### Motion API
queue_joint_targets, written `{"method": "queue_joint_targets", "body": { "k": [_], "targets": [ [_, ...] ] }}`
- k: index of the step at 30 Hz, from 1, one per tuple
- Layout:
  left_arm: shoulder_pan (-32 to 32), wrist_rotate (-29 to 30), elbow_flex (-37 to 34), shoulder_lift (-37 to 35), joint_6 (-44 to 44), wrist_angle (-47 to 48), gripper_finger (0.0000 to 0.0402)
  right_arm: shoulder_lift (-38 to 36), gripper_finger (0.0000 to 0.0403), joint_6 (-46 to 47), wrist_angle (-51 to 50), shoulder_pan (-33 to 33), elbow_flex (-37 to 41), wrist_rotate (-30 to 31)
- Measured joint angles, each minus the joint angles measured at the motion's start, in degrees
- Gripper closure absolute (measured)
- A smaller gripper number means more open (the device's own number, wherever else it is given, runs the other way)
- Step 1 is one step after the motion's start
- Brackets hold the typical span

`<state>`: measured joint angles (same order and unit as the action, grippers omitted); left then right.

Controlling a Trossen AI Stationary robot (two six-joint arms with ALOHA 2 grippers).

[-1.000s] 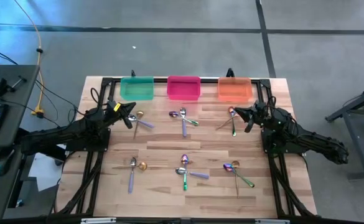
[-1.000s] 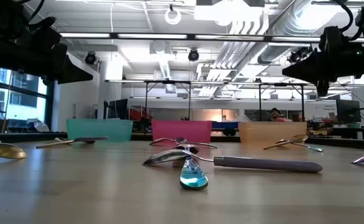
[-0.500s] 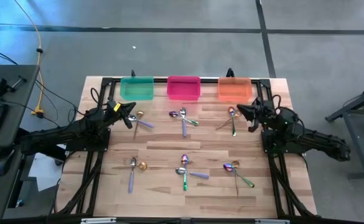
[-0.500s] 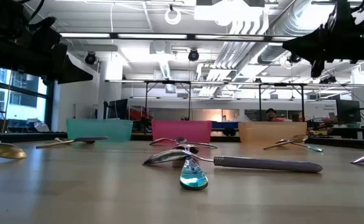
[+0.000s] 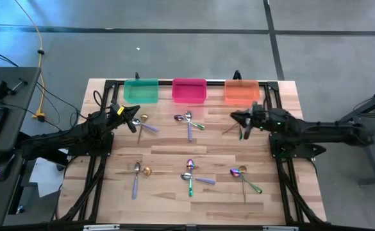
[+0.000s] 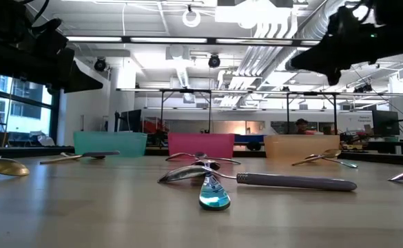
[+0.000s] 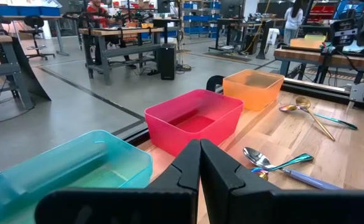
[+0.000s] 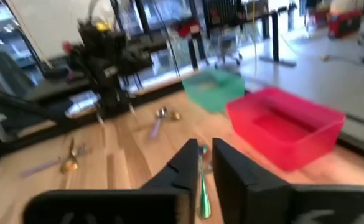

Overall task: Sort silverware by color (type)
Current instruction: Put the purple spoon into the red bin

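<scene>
The right tool (image 5: pixel 240 120) is hanging above the desk (image 5: pixel 168 151) just in front of the orange bin (image 5: pixel 241 91), over the pair of spoons (image 5: pixel 240 126) lying there. Its fingers (image 8: pixel 234 171) are standing slightly apart with a narrow gap between them, and a green-handled spoon (image 8: pixel 202 186) is showing through that gap; whether the fingers are touching it cannot be told. The left tool (image 5: pixel 134 122) is waiting in front of the teal bin (image 5: pixel 140 90), its fingers (image 7: pixel 191 168) pressed together and holding nothing.

The silverware is lying in small crossed clusters on the desk: one (image 5: pixel 145 124) beside the left tool near the teal bin, one (image 5: pixel 189 122) in front of the pink bin (image 5: pixel 189 90), and three more well away from the bins, along the near side (image 5: pixel 138 173), (image 5: pixel 191 175), (image 5: pixel 245 178). The bins are showing no spoons inside.
</scene>
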<state>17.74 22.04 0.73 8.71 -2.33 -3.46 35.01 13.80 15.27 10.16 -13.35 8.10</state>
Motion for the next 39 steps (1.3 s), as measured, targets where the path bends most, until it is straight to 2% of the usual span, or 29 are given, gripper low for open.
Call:
{"method": "queue_joint_targets", "body": {
  "k": [7, 11, 16, 24, 26, 32, 39],
  "targets": [
    [0.0, 0.0, 0.0, 0.0, 0.0, 0.0, 0.0401, 18.3, 0.0271, 2.7, 0.0, -4.8, -8.9, 5.0],
    [0.0, 0.0, 0.0, 0.0, 0.0, 0.0, 0.0401, 27.2, 0.0246, 3.1, -1.7, -5.8, -14.9, 5.1],
    [0.0, 0.0, 0.0, 0.0, 0.0, 0.0, 0.0401, 36.2, 0.0246, 6.6, -14.2, -7.2, -24.6, 3.4],
    [0.0, 0.0, 0.0, 0.0, 0.0, 0.0, 0.0402, 48.7, 0.0288, 14.6, -32.4, -14.8, -39.0, -1.5],
    [0.0, 0.0, 0.0, 0.0, 0.0, 0.0, 0.0401, 51.9, 0.0298, 16.8, -34.5, -17.4, -41.6, -3.7],
    [0.0, 0.0, 0.0, 0.0, 0.0, 0.0, 0.0402, 60.7, 0.0310, 26.4, -34.5, -25.1, -46.8, -5.0],
    [0.0, 0.0, 0.0, 0.0, 0.0, 0.0, 0.0402, 70.4, 0.0281, 32.6, -37.4, -31.4, -55.3, -5.1]
  ]
}}
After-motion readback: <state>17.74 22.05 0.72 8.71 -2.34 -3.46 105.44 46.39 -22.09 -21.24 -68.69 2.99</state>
